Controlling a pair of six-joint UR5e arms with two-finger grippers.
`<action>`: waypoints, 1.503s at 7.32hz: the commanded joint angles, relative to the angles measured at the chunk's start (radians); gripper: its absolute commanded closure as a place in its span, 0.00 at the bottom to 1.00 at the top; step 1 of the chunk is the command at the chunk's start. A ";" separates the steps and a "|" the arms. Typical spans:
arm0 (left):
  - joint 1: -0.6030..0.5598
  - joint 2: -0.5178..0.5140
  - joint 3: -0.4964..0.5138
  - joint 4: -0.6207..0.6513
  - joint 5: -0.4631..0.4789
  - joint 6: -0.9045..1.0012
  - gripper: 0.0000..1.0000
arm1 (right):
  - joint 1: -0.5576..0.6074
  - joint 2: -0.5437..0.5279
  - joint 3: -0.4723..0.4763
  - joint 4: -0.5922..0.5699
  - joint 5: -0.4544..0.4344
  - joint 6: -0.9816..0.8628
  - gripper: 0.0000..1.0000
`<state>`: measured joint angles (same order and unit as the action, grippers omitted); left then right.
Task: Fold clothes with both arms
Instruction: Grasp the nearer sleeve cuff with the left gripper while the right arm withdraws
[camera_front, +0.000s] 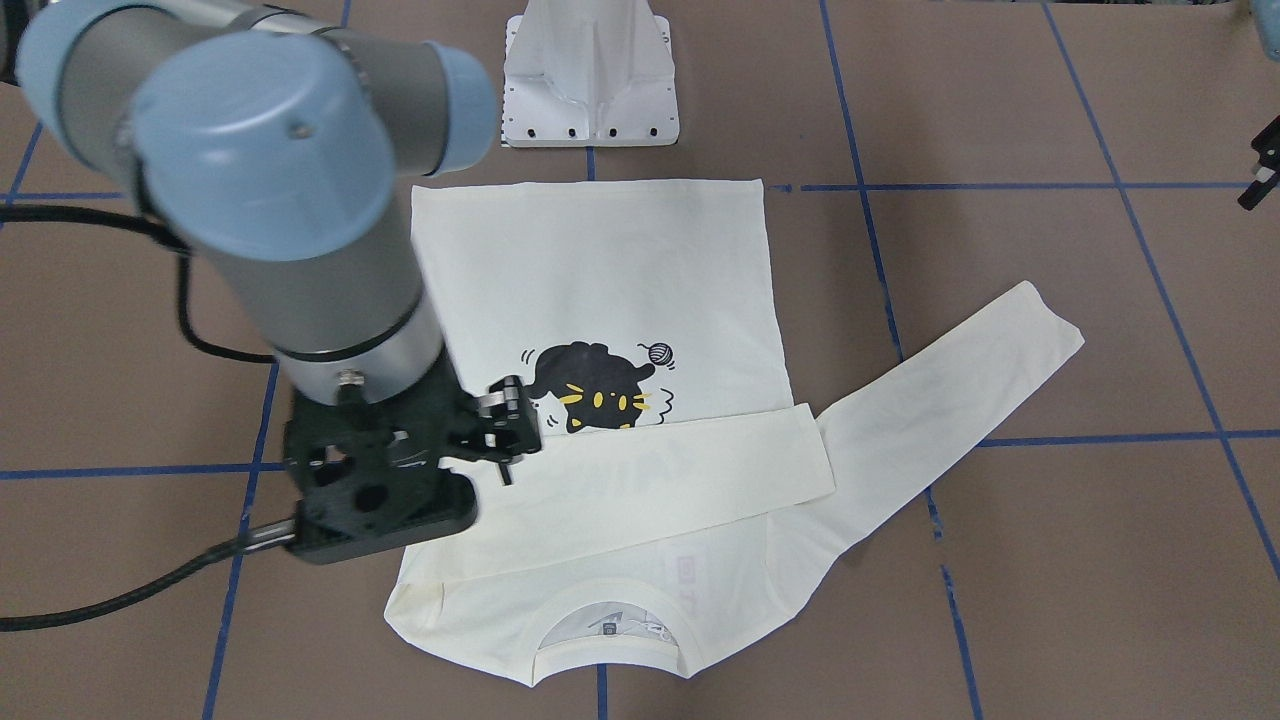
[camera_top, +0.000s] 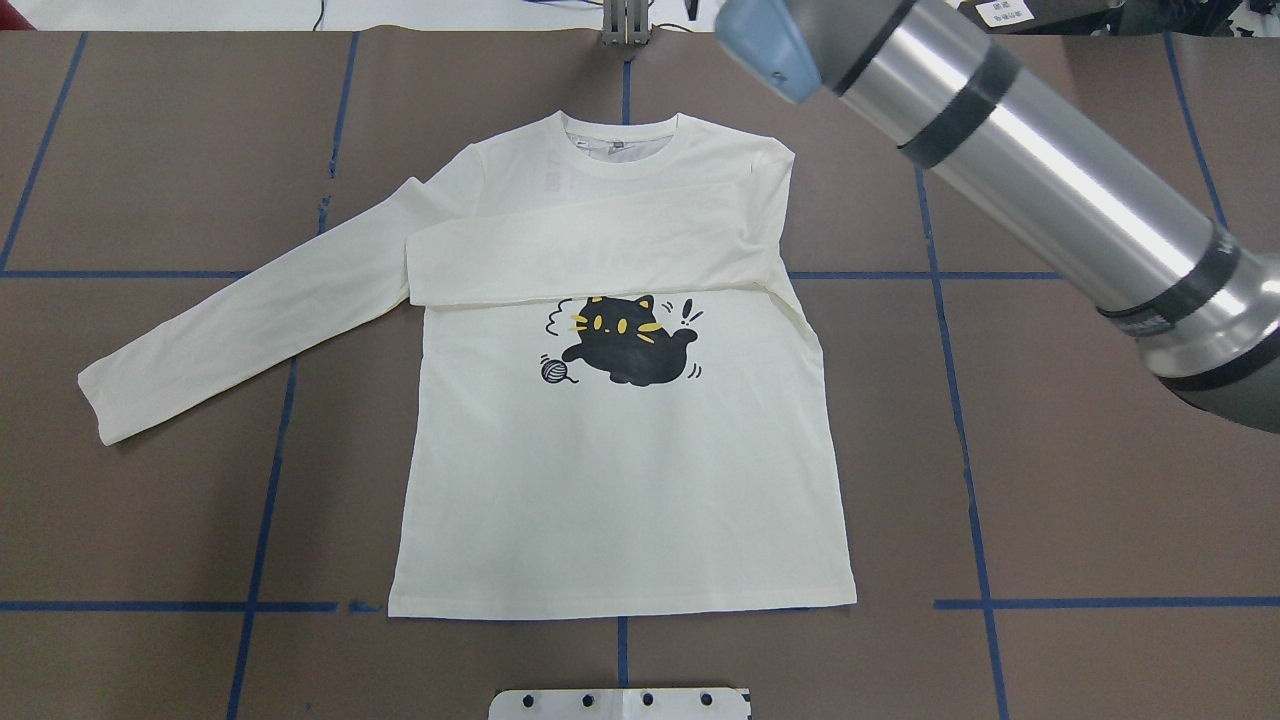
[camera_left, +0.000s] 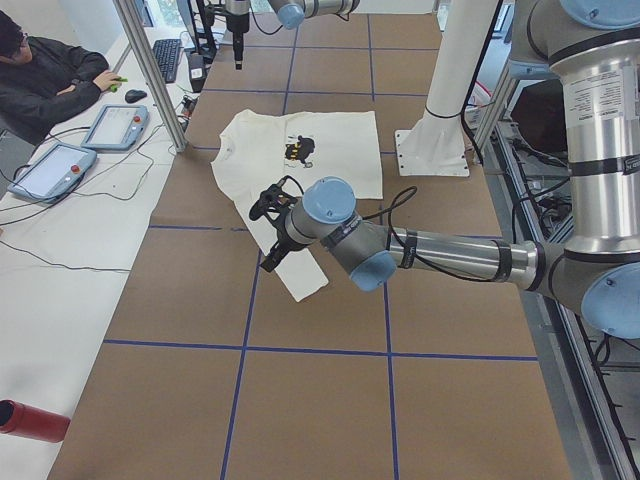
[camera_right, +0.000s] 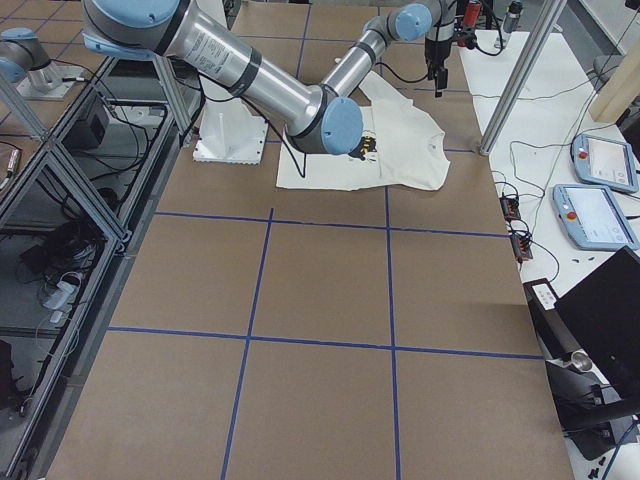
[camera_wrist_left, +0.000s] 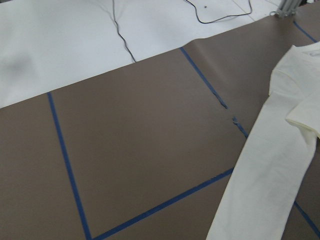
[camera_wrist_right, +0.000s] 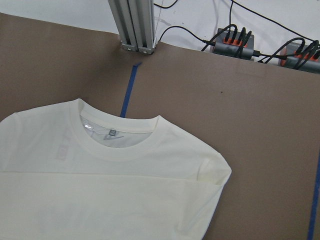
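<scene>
Tape lines (camera_top: 958, 420) in blue are crossing the brown table (camera_top: 1100, 500). The cream shirt (camera_top: 620, 500) is lying flat in the middle of it, with the black cat print (camera_top: 625, 345) facing up. The collar (camera_top: 620, 140) is pointing away from the white base (camera_front: 590, 90). One sleeve (camera_top: 580, 250) is lying folded across the chest, just above the cat. The other sleeve (camera_top: 250, 320) is sticking out straight on the robot's left side.

The right gripper (camera_front: 510, 430) is hanging high in the air near the collar end, apart from the cloth. Nobody can tell if its fingers are spread or pressed together. The left gripper (camera_left: 270, 210) is hanging in the air near the straight sleeve, and its fingers are spread.
</scene>
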<state>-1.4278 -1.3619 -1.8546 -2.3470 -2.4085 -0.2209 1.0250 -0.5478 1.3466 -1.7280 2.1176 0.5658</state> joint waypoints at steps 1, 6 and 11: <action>0.180 0.087 0.000 -0.136 0.150 -0.107 0.00 | 0.137 -0.215 0.121 0.007 0.111 -0.278 0.00; 0.557 0.127 0.044 -0.155 0.448 -0.236 0.08 | 0.263 -0.635 0.477 -0.001 0.197 -0.480 0.00; 0.681 0.052 0.139 -0.169 0.542 -0.285 0.19 | 0.265 -0.652 0.485 0.005 0.196 -0.478 0.00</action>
<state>-0.7591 -1.2795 -1.7504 -2.5149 -1.8823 -0.5038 1.2890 -1.1961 1.8303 -1.7241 2.3132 0.0875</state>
